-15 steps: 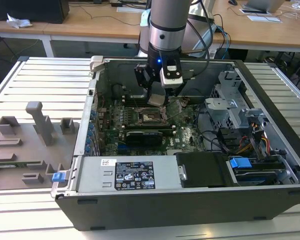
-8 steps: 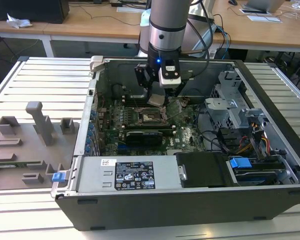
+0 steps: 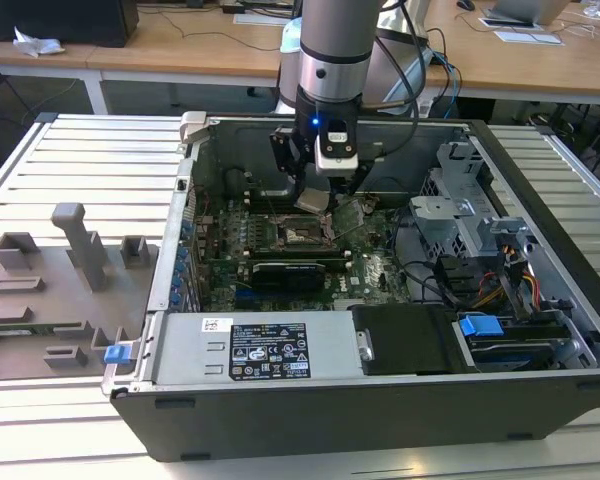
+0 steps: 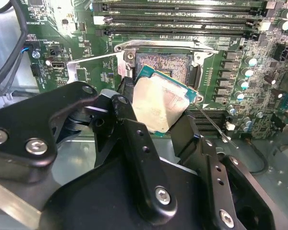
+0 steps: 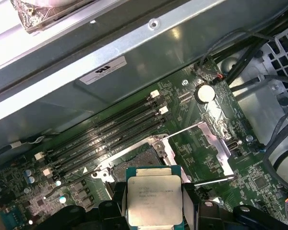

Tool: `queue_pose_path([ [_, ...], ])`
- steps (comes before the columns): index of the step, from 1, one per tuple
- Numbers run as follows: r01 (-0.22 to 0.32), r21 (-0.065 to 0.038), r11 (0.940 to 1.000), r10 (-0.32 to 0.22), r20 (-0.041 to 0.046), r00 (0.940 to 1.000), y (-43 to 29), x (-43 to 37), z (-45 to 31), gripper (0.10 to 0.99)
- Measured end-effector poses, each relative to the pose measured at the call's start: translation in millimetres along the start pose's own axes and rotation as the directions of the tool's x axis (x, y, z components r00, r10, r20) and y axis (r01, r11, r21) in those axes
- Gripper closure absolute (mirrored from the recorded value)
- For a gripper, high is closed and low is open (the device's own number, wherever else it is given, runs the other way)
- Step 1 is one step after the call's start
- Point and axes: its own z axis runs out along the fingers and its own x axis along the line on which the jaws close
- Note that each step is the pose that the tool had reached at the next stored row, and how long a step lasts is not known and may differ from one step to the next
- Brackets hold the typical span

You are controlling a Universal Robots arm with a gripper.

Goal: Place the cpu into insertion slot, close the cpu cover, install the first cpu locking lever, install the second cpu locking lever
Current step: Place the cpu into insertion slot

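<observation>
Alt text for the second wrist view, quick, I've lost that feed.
The jaws grip the cpu, tilted, over the near edge of the open insertion slot on the green motherboard. Long black memory slots run beyond it.

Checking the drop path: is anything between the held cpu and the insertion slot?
Nothing. In the second wrist view the cpu, clamped in the gripper, hangs over the insertion slot, whose contacts lie uncovered.
</observation>
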Motion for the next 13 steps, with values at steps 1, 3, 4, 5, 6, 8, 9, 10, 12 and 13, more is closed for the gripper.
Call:
queue_pose_path([
  [1,-0.004,0.0,1.0,0.004,0.0002,1.0,0.0,0.0,0.1,0.541],
  [3,-0.014,0.0,0.9999,0.014,0.0007,0.9999,0.0,0.0,0.2,0.541],
  [4,-0.02,0.0,0.9998,0.02,0.001,0.9998,0.0,0.0,0.2,0.541],
  [5,-0.024,0.0,0.9997,0.024,0.0012,0.9997,0.0,0.0,0.3,0.541],
  [6,-0.034,-0.001,0.9994,0.034,0.0017,0.9994,0.0,0.0,0.3,0.541],
  [8,-0.052,-0.001,0.9986,0.052,0.0025,0.9986,0.0,0.0,0.4,0.541],
  [9,-0.061,-0.001,0.9981,0.061,0.0029,0.9981,0.0,0.0,0.5,0.541],
  [10,-0.074,-0.001,0.9972,0.074,0.0036,0.9972,0.0,0.0,0.5,0.541],
  [12,-0.092,-0.002,0.9958,0.092,0.0044,0.9958,0.0,0.0,0.6,0.541],
  [13,-0.098,-0.002,0.9952,0.098,0.0046,0.9952,0.0,0.0,0.6,0.541],
])
